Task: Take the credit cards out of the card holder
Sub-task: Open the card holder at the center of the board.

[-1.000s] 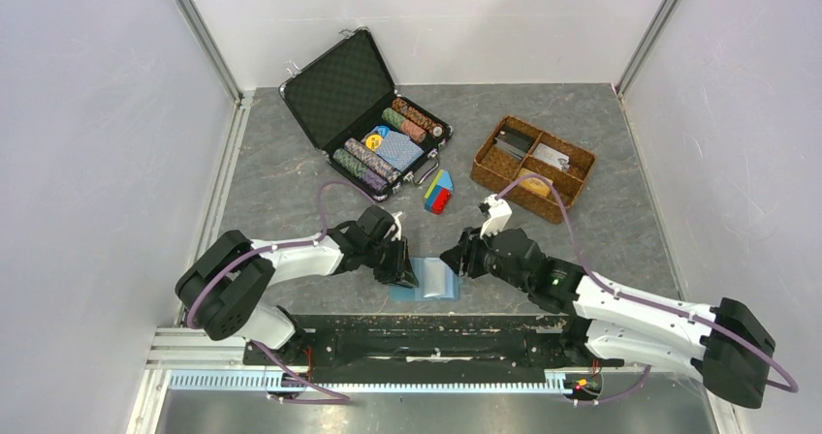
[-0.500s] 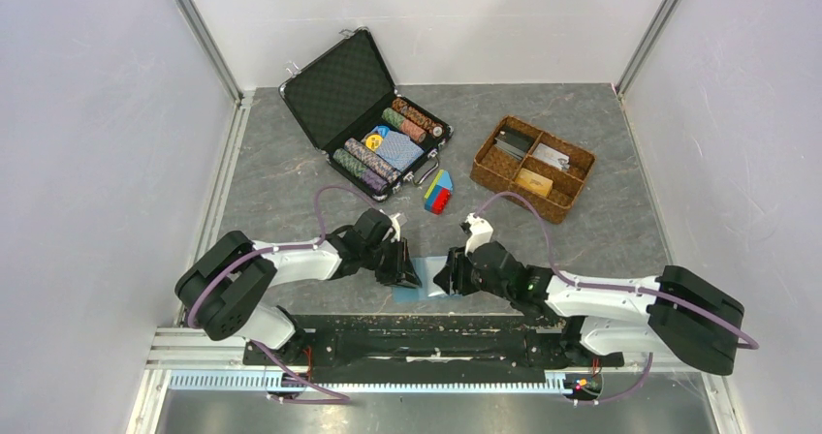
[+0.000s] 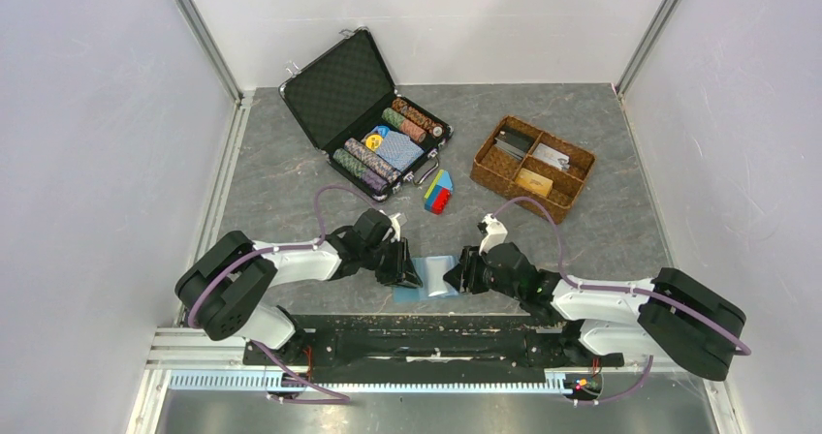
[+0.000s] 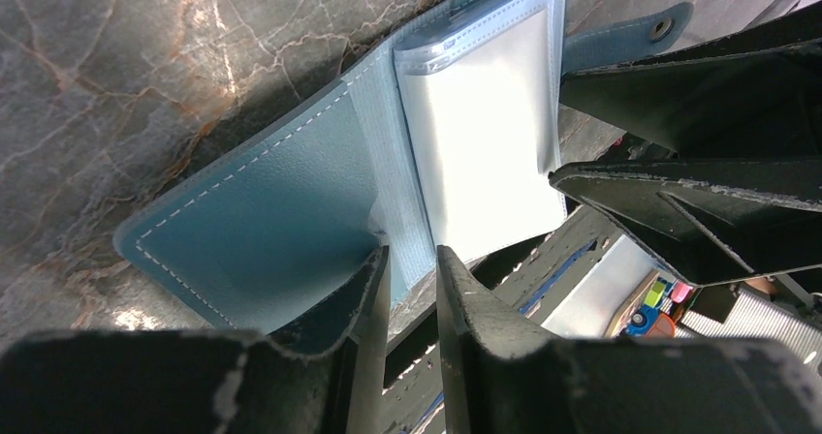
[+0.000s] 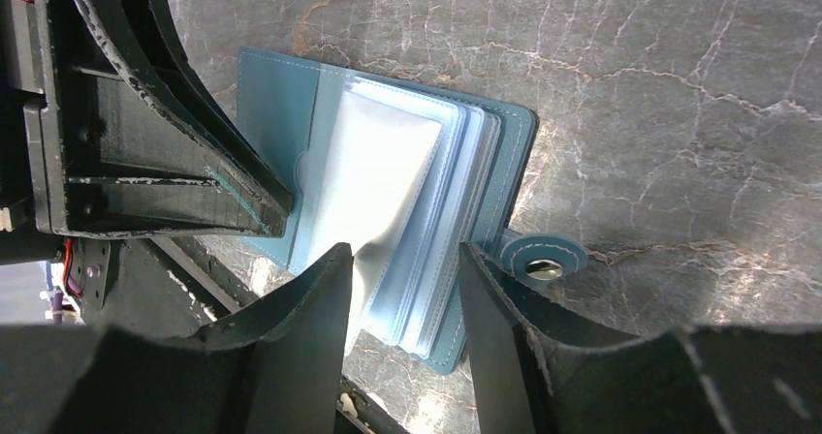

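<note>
The light-blue card holder (image 3: 433, 277) lies open at the table's near edge. Its clear sleeves (image 5: 388, 163) look white and show no card. My left gripper (image 3: 405, 270) is nearly shut, with its tips pressed on the left cover (image 4: 271, 211). My right gripper (image 3: 457, 277) is open, and its fingers (image 5: 320, 289) straddle the sleeves at their near edge, with one sleeve bent up between them. An orange-yellow credit card (image 3: 533, 182) and a greyish one (image 3: 551, 156) lie in the wicker tray (image 3: 490, 172).
An open black chip case (image 3: 373, 114) with chips and a blue card deck stands at the back. A small coloured block (image 3: 438, 194) lies in front of it. The holder's snap tab (image 5: 543, 260) sticks out to the right. The black rail (image 3: 426, 332) runs just below the holder.
My right gripper has come down and in over the holder's right half, and its arm now lies lower. The left gripper and the holder have stayed put.
</note>
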Controlling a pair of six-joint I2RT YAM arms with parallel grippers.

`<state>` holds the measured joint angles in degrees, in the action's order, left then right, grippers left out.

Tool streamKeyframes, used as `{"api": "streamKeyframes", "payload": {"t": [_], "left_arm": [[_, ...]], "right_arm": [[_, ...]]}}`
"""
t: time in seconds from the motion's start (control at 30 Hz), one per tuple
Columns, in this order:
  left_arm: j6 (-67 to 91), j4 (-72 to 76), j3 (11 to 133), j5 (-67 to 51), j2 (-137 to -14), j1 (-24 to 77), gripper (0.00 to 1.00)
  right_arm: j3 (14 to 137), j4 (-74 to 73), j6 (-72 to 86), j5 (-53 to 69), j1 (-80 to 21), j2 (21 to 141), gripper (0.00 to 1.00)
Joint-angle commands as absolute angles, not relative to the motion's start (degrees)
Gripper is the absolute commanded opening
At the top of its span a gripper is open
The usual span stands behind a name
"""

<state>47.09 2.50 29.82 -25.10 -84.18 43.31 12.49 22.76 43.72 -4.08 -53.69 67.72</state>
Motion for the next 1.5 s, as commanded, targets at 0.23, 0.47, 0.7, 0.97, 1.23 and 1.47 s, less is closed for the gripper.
{"api": "streamKeyframes", "payload": {"t": [0.23,0.47,0.7,0.97,1.23,1.47], "left_arm": [[48.25,4.39,28.77,-25.70,-85.07,43.51,0.31],[48.27,4.48,28.78,-25.80,-84.97,43.51,0.31],[48.34,4.64,28.49,-26.00,-84.32,43.51,0.32],[49.02,5.54,27.53,-26.41,-83.03,43.51,0.33],[48.56,2.85,28.73,-26.06,-80.56,43.43,0.34],[45.61,-5.22,32.32,-21.68,-76.78,43.42,0.35]], "right_arm": [[12.83,26.08,43.59,-0.47,-53.26,69.13,0.43],[13.97,26.02,43.62,1.33,-53.26,69.34,0.42],[15.99,23.22,43.04,0.53,-53.26,67.24,0.45],[15.85,23.56,43.46,1.16,-53.34,66.19,0.42],[16.82,17.80,41.80,-3.03,-53.34,62.49,0.50],[17.31,20.28,42.65,-0.77,-53.76,64.70,0.46]]}}
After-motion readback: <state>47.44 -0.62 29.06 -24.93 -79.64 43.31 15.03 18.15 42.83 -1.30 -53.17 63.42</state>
